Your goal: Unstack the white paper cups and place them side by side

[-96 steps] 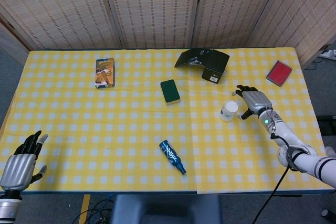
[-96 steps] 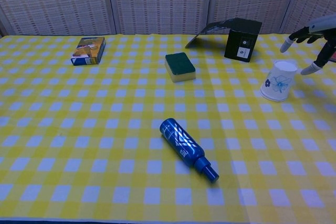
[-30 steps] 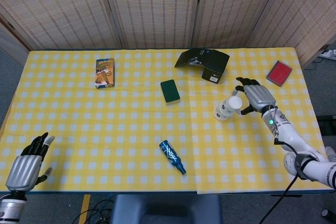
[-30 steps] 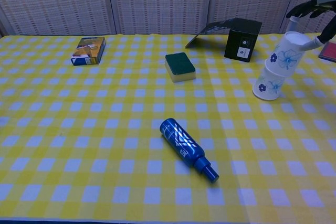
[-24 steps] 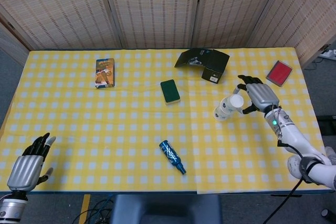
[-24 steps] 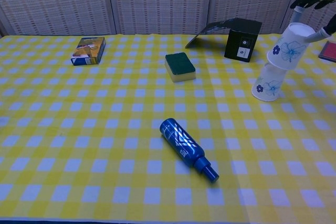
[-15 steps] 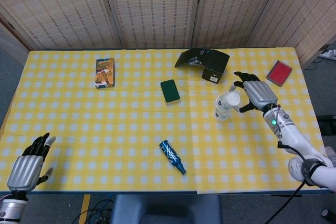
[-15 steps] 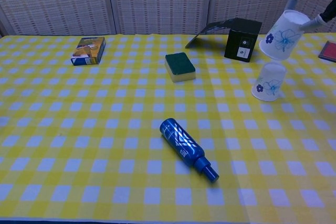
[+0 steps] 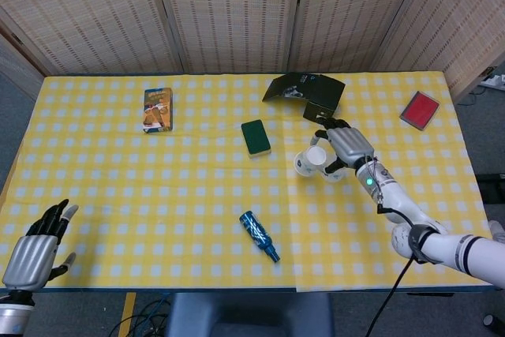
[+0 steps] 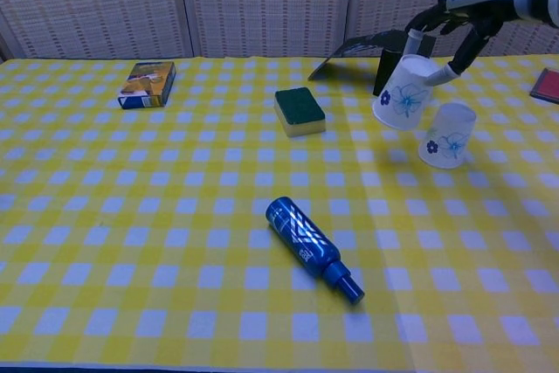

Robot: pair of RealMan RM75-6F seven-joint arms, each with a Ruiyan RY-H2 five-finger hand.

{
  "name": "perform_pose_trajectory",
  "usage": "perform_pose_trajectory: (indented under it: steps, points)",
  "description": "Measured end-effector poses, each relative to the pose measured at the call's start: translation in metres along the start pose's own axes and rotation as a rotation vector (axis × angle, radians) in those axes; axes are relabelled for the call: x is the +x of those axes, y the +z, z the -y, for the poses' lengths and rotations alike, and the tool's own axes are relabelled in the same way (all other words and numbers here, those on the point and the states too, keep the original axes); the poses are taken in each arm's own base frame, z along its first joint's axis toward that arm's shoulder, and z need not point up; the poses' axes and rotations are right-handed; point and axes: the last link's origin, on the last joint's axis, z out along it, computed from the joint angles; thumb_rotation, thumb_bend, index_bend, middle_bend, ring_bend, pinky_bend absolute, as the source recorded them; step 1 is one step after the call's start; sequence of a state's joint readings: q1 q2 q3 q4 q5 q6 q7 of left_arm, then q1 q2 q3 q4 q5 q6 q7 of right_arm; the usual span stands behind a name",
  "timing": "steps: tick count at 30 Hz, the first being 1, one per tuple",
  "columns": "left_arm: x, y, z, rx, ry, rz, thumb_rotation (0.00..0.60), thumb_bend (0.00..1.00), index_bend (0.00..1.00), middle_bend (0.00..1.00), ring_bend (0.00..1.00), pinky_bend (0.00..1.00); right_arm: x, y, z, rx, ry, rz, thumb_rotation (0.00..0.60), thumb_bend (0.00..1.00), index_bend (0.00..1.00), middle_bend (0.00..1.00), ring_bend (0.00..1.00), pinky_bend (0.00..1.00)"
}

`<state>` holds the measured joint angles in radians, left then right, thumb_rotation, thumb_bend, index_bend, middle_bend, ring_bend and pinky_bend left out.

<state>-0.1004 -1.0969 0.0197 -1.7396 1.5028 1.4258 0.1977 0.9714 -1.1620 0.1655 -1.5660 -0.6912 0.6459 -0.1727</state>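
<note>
Two white paper cups with blue flowers are apart. One cup (image 10: 447, 135) stands upside down on the yellow checked table (image 10: 175, 216) at the right. My right hand (image 10: 454, 17) (image 9: 345, 146) pinches the other cup (image 10: 403, 93) (image 9: 310, 159) by its base, tilted, above the table and just left of the standing cup. In the head view my right hand hides most of the standing cup. My left hand (image 9: 31, 252) hangs at the near left corner, off the table, holding nothing, fingers extended.
A blue bottle (image 10: 313, 249) lies near the table's middle front. A green sponge (image 10: 300, 111) sits behind it. A black box with an open flap (image 10: 402, 65) stands right behind the cups. A printed carton (image 10: 147, 84) lies far left, a red item (image 9: 419, 109) far right.
My right hand lifted the upper cup off the stack and carried it left and lower, beside the cup that stays on the table. The left hand barely moved.
</note>
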Motion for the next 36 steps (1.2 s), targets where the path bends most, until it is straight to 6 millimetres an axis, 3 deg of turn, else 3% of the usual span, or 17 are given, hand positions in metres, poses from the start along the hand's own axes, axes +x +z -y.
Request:
perform_pose_trajectory:
  steps: [15, 26, 32, 36]
  points:
    - [0.011, -0.01, 0.002, -0.016, -0.022, -0.039, 0.6, 0.32, 0.03, 0.0, 0.0, 0.23, -0.027, 0.049, 0.035, -0.069, -0.05, 0.075, 0.6, 0.28, 0.38, 0.04, 0.0, 0.0]
    - [0.014, -0.014, 0.001, -0.023, -0.023, -0.053, 0.6, 0.32, 0.03, 0.0, 0.0, 0.23, -0.044, 0.06, 0.038, -0.114, -0.119, 0.113, 0.6, 0.29, 0.37, 0.02, 0.0, 0.0]
    - [0.014, -0.014, 0.002, -0.016, -0.022, -0.053, 0.6, 0.32, 0.03, 0.0, 0.0, 0.23, -0.044, 0.06, 0.038, -0.123, -0.112, 0.136, 0.6, 0.26, 0.06, 0.0, 0.0, 0.0]
    - [0.013, -0.014, 0.002, -0.016, -0.019, -0.053, 0.6, 0.32, 0.03, 0.0, 0.0, 0.23, -0.036, 0.054, 0.039, -0.109, -0.1, 0.133, 0.6, 0.25, 0.0, 0.0, 0.0, 0.0]
